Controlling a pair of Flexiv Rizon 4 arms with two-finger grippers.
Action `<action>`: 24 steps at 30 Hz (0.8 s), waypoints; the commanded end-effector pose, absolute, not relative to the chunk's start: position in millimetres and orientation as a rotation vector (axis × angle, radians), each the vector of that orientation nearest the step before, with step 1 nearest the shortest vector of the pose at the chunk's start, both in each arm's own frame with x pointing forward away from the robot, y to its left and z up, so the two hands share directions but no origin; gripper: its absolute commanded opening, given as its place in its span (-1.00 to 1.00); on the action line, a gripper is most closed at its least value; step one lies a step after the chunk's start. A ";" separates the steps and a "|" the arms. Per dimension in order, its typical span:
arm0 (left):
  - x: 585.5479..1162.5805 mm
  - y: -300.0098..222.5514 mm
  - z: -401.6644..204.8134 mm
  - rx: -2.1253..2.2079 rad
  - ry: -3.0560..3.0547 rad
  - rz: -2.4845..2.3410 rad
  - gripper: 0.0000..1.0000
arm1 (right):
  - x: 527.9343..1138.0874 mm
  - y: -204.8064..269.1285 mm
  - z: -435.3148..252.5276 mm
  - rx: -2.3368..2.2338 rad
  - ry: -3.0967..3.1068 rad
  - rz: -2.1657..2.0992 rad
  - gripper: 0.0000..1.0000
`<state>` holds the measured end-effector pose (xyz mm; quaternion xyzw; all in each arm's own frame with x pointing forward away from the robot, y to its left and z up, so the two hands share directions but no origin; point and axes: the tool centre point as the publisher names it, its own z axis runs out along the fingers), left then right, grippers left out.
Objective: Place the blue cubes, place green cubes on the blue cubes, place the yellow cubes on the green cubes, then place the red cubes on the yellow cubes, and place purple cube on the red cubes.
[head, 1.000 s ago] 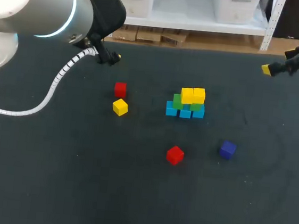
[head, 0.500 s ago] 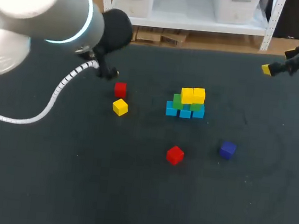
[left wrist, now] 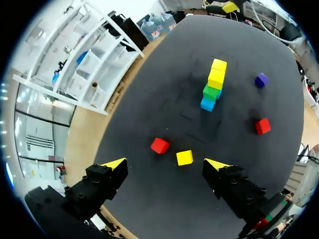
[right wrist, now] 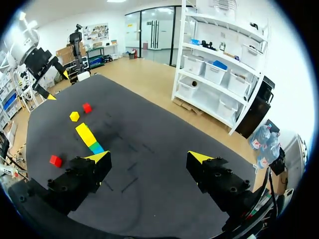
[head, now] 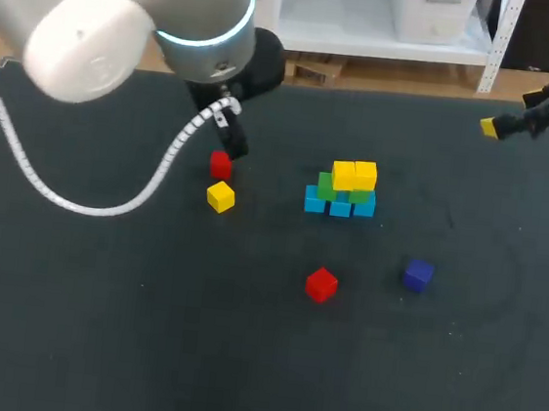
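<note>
A stack stands mid-table: blue cubes at the bottom, green cubes on them, two yellow cubes on top. To its left lie a loose red cube and a loose yellow cube. In front lie a second red cube and the purple cube. My left gripper hangs open and empty above the loose yellow cube and red cube, with the stack farther ahead. My right gripper is open and empty, high at the table's far right, away from the stack.
My left arm bulks over the table's back left, its white cable looping down over the left side. The dark table top stretches bare toward the front.
My left arm has swung right and forward, bringing its gripper over the loose red and yellow cubes. The right arm and all cubes have stayed put.
</note>
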<state>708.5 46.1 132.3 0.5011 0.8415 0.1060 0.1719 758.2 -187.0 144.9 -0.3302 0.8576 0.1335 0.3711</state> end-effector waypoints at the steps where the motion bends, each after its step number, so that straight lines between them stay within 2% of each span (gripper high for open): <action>1: 717.7 42.8 120.2 1.396 2.473 0.348 1.00 | 758.5 -187.6 144.5 -0.848 2.198 0.346 1.00; 7: 712.3 52.8 98.6 1.298 2.613 0.295 1.00 | 758.5 -187.6 144.5 -0.848 2.198 0.346 1.00; 24: 681.3 34.7 50.9 1.219 2.842 0.164 1.00 | 758.5 -187.6 144.5 -0.848 2.198 0.346 1.00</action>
